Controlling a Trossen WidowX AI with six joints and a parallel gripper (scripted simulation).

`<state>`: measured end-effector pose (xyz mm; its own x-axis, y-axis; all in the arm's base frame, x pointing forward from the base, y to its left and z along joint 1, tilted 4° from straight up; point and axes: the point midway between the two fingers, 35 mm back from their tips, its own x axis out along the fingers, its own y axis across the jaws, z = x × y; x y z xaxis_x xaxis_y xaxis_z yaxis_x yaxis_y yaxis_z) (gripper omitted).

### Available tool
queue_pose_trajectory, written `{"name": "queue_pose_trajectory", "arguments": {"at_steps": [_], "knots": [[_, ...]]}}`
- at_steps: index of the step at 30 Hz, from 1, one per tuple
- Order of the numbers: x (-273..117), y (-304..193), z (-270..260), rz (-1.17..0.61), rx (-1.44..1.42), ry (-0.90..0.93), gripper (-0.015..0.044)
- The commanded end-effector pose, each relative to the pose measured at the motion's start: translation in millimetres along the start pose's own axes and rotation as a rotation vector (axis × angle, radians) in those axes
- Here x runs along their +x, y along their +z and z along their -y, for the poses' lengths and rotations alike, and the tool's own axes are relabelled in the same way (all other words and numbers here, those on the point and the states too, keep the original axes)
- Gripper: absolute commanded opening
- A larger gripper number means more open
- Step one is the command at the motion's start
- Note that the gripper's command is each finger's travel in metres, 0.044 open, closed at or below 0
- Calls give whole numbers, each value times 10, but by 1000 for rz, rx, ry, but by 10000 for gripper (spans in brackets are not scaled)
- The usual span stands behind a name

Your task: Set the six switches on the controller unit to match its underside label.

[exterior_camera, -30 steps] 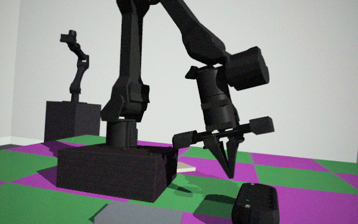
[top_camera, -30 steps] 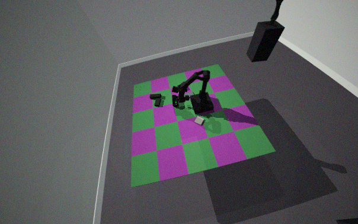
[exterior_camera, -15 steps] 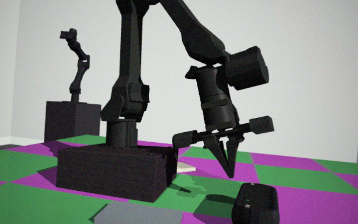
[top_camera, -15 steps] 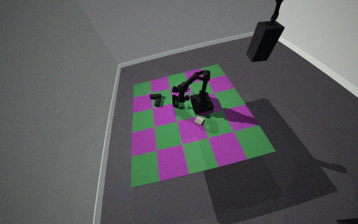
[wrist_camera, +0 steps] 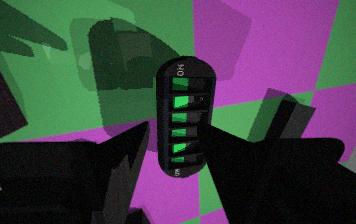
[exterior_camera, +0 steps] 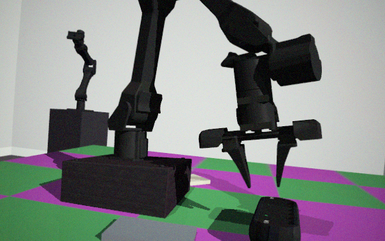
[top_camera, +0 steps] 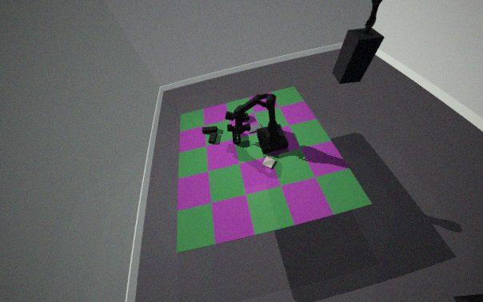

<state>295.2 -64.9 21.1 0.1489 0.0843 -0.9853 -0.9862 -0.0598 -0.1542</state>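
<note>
The dark grey controller unit (top_camera: 237, 138) (exterior_camera: 276, 220) (wrist_camera: 186, 112) sits with its switches facing up; its underside label is hidden. In the wrist view its six rockers form a column, green ends to the left. The second and fifth greens from the top look larger and brighter than the others; exact tilts are hard to tell. My gripper (exterior_camera: 264, 187) (wrist_camera: 173, 126) is open and empty, pointing down above the unit. In the wrist view one fingertip is left of the unit and the other overlaps its right edge.
My arm's base block (top_camera: 273, 141) (exterior_camera: 118, 183) stands beside the unit. A pale block (top_camera: 269, 162) (exterior_camera: 201, 180) lies near the base. A grey flat block (exterior_camera: 148, 230) is in front. Dark modules (top_camera: 209, 130) (top_camera: 213, 137) lie beyond the unit. Another arm stands on a pedestal (top_camera: 357, 56) (exterior_camera: 79, 131) farther away.
</note>
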Motion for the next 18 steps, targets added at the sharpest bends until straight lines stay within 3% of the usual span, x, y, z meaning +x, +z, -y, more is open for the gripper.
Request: {"name": "queue_pose_trajectory", "arguments": {"at_steps": [1, 6, 18], "knots": [[-43, -231, 139, 37, 5, 65, 315], [-110, -542, 277, 89, 13, 135, 440], [-123, -763, 332, 131, 19, 177, 440]]}}
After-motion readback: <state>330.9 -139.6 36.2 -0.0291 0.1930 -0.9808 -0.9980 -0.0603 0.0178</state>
